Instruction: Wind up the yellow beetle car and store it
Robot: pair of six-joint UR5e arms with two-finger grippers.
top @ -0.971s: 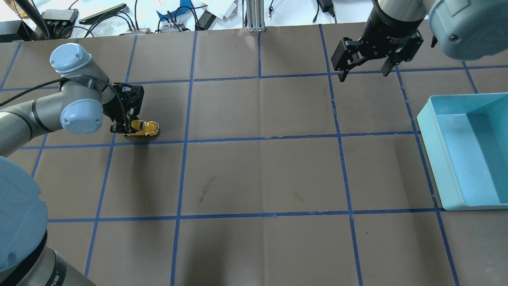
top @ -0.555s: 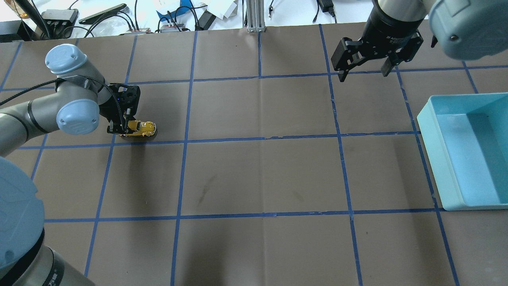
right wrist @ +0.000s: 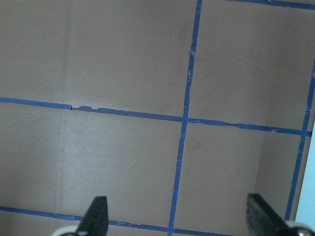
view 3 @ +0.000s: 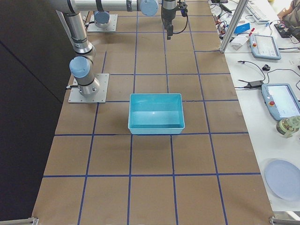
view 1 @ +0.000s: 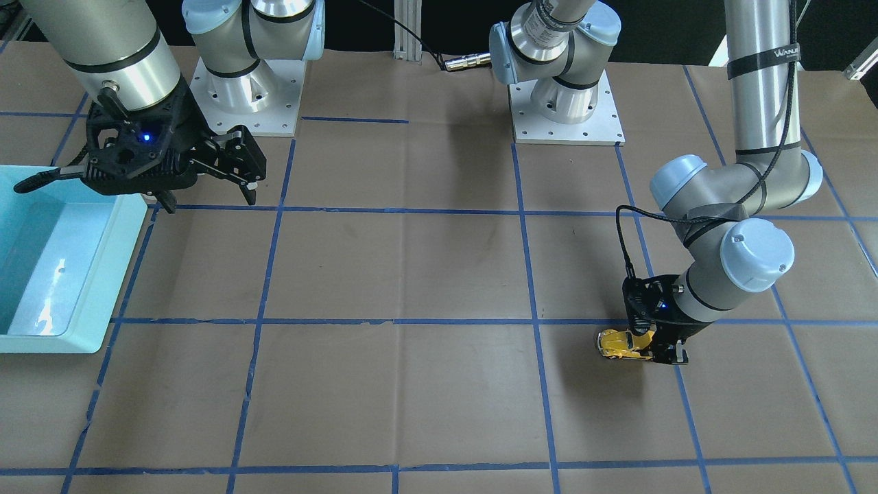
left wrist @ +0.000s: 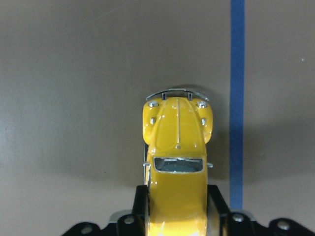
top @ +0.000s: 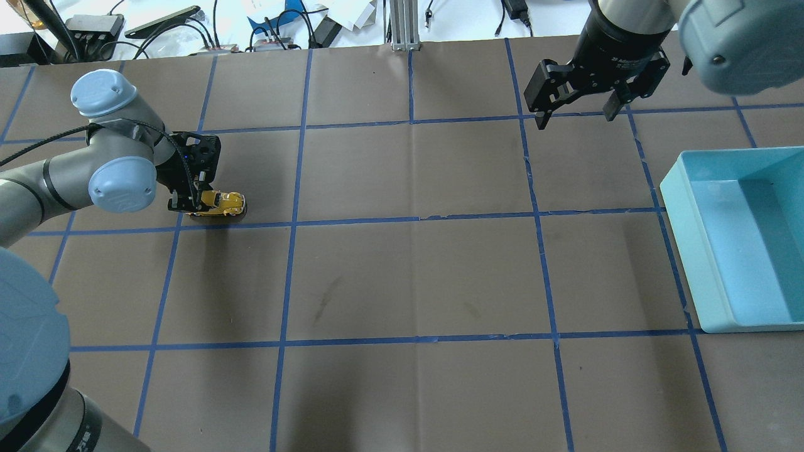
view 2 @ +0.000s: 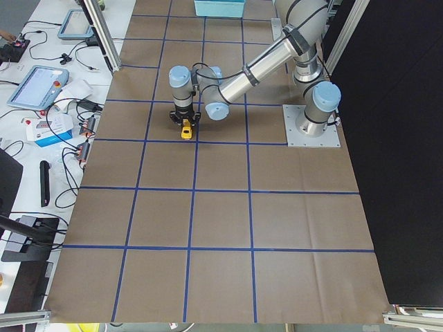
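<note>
The car (top: 227,202) sits wheels-down on the desk (top: 408,282) at the left of the overhead frame, just above a blue tape line. The left pincer (top: 200,204) is clamped on its rear half. In the left wrist view the fingers (left wrist: 140,206) press both flanks while the bonnet and bumper stick out ahead. The right pincer (top: 575,116) hangs spread and empty at the upper right, near the bin (top: 681,251), which holds nothing.

This looks like the winding step: the car is held low with its wheels apparently on the paper. The next move probably is to let go of the car. After that the car has to get to the bin, well apart at the right edge.
</note>
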